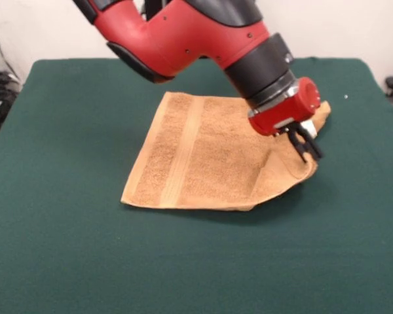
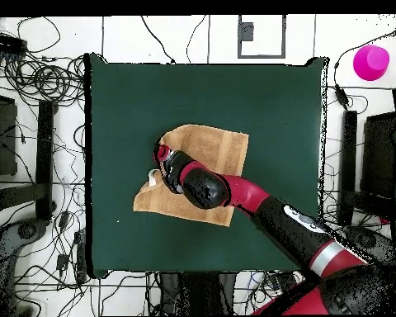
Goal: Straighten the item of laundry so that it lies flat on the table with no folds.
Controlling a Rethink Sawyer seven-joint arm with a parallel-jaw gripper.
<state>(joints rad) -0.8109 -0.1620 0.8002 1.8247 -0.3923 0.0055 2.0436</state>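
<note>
One pink cup (image 2: pixel 371 63) sits beyond the table (image 2: pixel 284 107), amid cables (image 2: pixel 44 78).

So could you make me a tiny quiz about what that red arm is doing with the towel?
1. True or false: the towel lies fully flat on the table.
2. In the front view, the gripper is at which side of the towel? A) left B) right C) middle
3. What colour is the table's cloth?

Key: 1 false, its right edge is lifted and folded; 2 B; 3 dark green.
</note>
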